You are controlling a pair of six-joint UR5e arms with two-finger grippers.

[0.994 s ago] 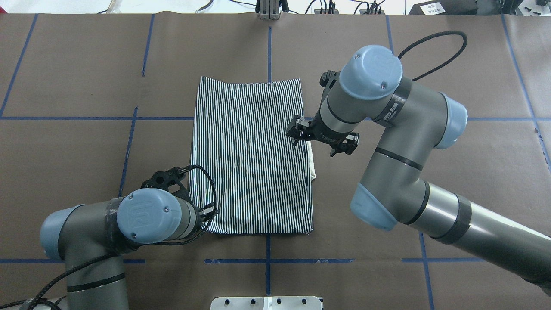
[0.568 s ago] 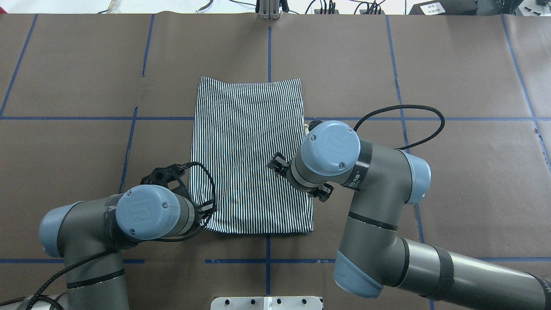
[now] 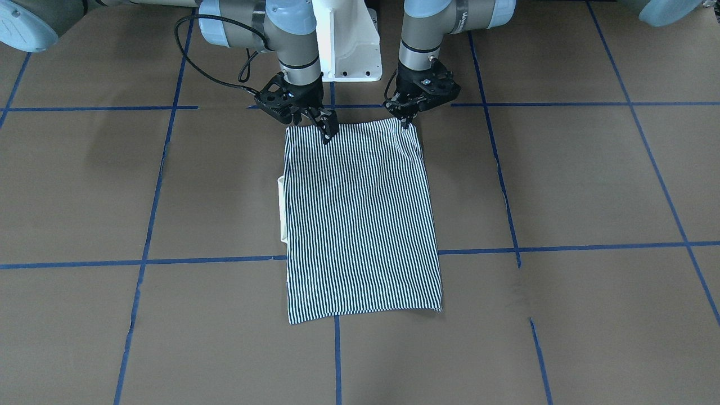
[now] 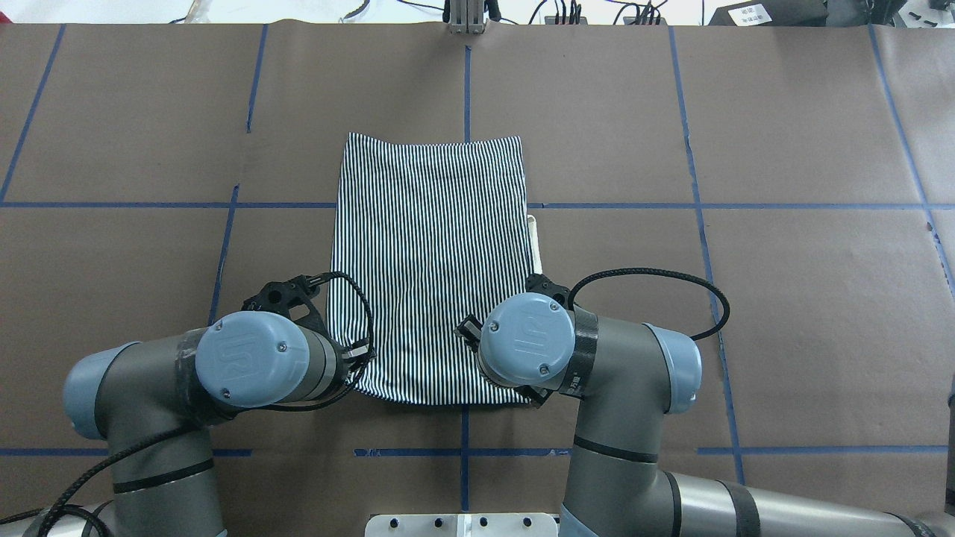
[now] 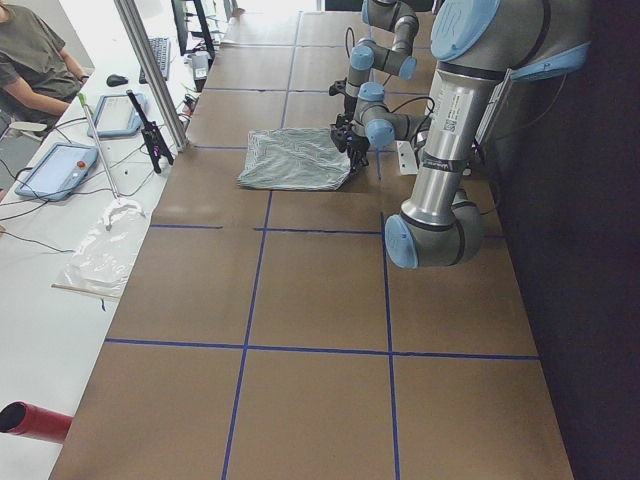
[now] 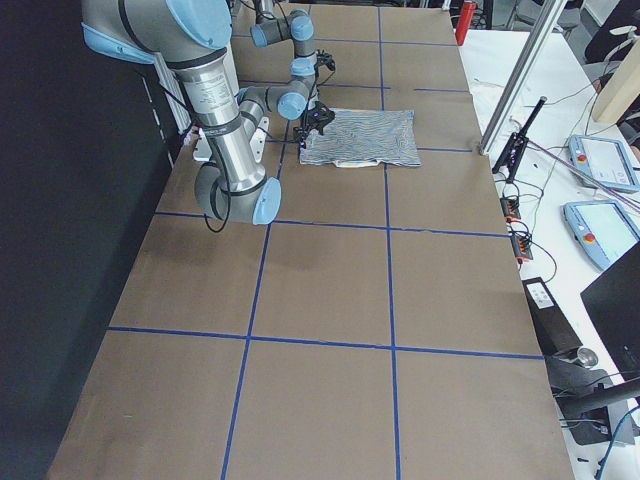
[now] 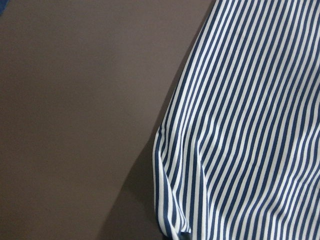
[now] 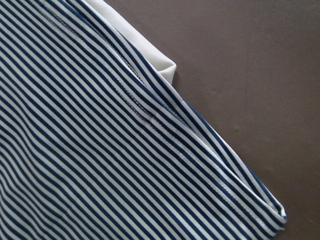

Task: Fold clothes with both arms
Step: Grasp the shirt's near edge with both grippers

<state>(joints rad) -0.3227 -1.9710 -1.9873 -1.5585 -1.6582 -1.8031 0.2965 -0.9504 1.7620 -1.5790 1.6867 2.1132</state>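
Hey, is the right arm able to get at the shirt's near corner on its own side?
Probably yes. The right end effector hangs just over the near edge of the shirt, a little inward of that corner, and nothing stands between them.

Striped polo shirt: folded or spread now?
Folded: the navy-and-white striped polo shirt lies as a narrow rectangle, no sleeves showing, cream collar peeking from one edge.

Bright, even overhead light, faint soft shadows on the table (image 3: pixel 562 185), darker shadow beside the shirt (image 7: pixel 240 125) in the left wrist close-up, side views black along one edge.
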